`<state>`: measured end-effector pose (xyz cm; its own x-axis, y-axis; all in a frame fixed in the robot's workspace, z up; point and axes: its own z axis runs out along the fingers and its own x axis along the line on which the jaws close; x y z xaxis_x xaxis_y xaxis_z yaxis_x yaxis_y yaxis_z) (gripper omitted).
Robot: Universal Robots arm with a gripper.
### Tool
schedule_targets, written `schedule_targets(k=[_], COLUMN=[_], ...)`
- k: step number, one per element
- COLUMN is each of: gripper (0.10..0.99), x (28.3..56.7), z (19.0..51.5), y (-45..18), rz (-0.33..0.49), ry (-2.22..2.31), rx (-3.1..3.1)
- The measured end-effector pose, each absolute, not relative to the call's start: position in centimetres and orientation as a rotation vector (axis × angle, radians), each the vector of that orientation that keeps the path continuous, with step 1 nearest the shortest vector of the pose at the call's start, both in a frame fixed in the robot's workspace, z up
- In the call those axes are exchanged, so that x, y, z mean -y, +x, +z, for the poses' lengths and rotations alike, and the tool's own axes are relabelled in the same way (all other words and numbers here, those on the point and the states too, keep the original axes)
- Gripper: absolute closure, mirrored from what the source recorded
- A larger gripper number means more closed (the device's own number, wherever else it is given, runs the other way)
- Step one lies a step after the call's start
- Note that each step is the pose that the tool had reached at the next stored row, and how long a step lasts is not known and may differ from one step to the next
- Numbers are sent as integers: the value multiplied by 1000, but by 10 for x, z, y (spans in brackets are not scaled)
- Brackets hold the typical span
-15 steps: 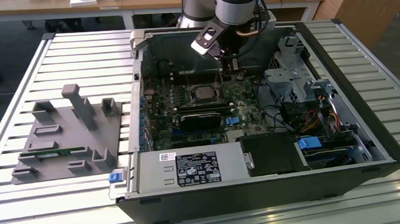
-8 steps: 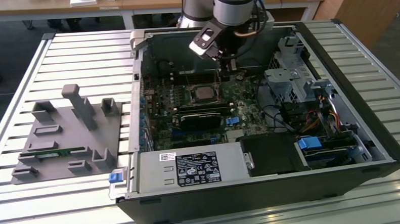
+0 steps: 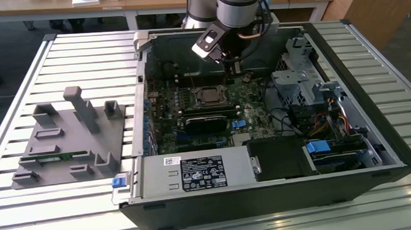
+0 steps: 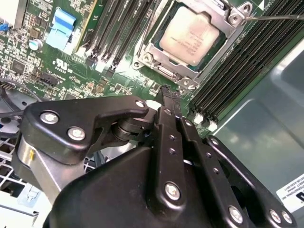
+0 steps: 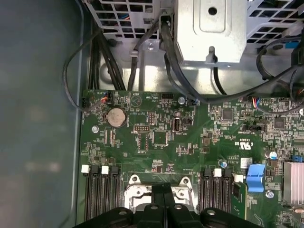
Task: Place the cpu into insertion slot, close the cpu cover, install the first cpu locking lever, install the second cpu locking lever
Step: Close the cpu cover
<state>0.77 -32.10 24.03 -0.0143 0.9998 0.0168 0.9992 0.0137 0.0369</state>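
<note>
Black metal is crowding both wrist views: the tool [image 4: 167,92] is hanging low over the green board [image 5: 156,123], its 2 fingers [image 4: 166,142] pressing flat against each other and gripping nothing. Its tips are hovering just beside 1 corner of the socket [image 4: 184,83]; I cannot tell whether they are touching the board there. The chip [image 4: 190,34], pale silver-grey, is lying flat inside that socket. The cover [image 4: 153,46] is lying down around it, framing the metal top through its window. A thin metal rod [image 4: 275,18] is running past a corner of the cover, and whether it is latched is not clear. Long black memory slots [image 4: 118,28] are flanking the socket on 2 sides, and a blue clip [image 4: 61,27] is standing on the board near 1 bank.

In the first wrist view a round silver battery [image 5: 116,117] is sitting farther out on the board, with black cables [image 5: 171,61] looping beyond it beside a grey metal cage [image 5: 211,28].

In the exterior view the arm [image 3: 239,4] is reaching down into the open black case [image 3: 265,201], which is lying on a slatted tabletop [image 3: 85,58]. A grey moulded fixture [image 3: 67,136] is resting on the tabletop at the exterior view's left, well apart from the socket.
</note>
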Motion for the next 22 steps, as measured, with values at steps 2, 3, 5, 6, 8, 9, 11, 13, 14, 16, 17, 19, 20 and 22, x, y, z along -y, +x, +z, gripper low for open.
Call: schedule_targets(k=[2, 3, 5, 6, 8, 9, 11, 13, 14, 16, 17, 19, 20, 22], gripper=[980, 980, 980, 980, 980, 980, 980, 980, 980, 980, 980, 980, 980, 980], x=[322, 323, 323, 324, 324, 324, 324, 324, 324, 324, 324, 324, 324, 324], z=[239, 238, 236, 236, 235, 235, 234, 234, 234, 234, 234, 234, 234, 234], y=[7, 7, 6, 5, 4, 4, 3, 2, 2, 2, 2, 2, 1, 1], rz=[59, 59, 59, 59, 58, 58, 57, 57, 57, 57, 57, 58, 57, 57], ry=[2196, 2196, 2198, 2198, 2198, 2198, 2198, 2198, 2198, 2198, 2198, 2198, 2198, 2198], rx=[-2227, -2226, -2225, -2225, -2226, -2226, -2226, -2226, -2226, -2226, -2226, -2226, -2226, -2226])
